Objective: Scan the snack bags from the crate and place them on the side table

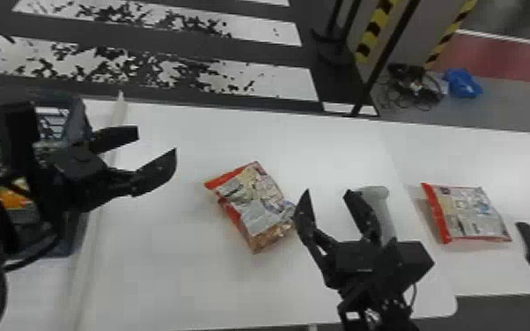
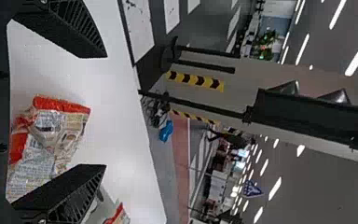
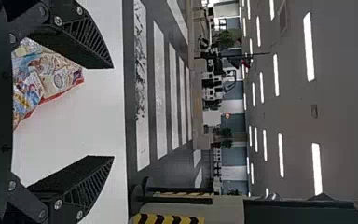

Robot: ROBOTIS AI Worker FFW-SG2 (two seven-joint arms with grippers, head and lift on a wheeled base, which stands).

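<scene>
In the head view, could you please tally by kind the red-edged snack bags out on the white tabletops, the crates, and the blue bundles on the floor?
Red-edged snack bags on the tabletops: 2
Crate: 1
Blue bundle on the floor: 1
Total: 4

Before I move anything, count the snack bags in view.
2 in plain sight: one bag on the main table, another bag on the side table at right. Something orange in the crate may be a third; more could be hidden there.
</scene>
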